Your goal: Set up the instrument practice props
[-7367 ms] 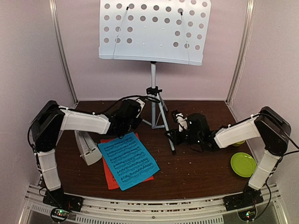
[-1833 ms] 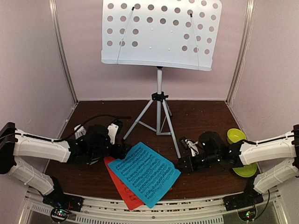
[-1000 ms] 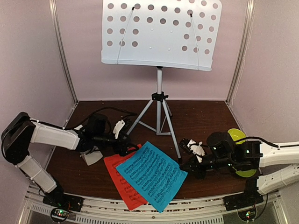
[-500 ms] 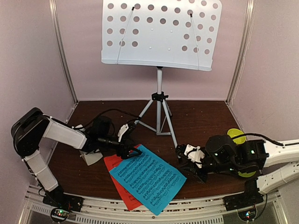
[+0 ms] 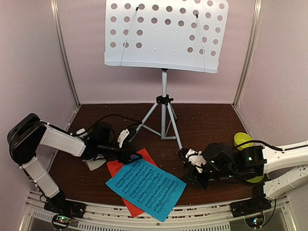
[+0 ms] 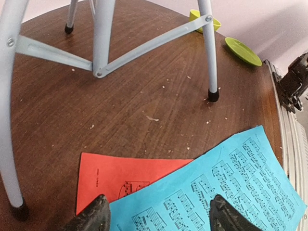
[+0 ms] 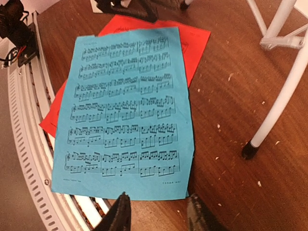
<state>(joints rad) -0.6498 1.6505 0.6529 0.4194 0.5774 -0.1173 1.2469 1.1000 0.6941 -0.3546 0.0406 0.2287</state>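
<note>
**A:** What's different from a moment back?

**B:** The blue sheet. Half a second ago it lay further right, with its right corner by the right gripper, whose jaws were shut. Now those jaws stand partly apart with nothing between them. The sheet has swung toward the lower left of the overhead frame and lies flat across the red sheet.

**A:** So it's been let go?

**B:** I'd say so. Neither page is up on the desk at upper centre, so that step isn't done yet.

**A:** And the left gripper?

**B:** It's spread wide, low over the blue sheet's upper edge, left of centre. Its fingers straddle the page, but I can't tell whether they touch it.

**A:** The stand?

**B:** It's upright on its tripod in the centre. The metronome is a white shape at mid-left, mostly hidden behind the left arm.

**A:** What do the wrist cameras add?

**B:** The right one shows the blue sheet's near edge just ahead of its fingertips. It also shows the sheet's left side hanging over the rail, so a pinch there looks feasible. The left one shows the tripod's feet on the wood and the green dishes at its upper right. Only the overhead view shows the desk.
</note>
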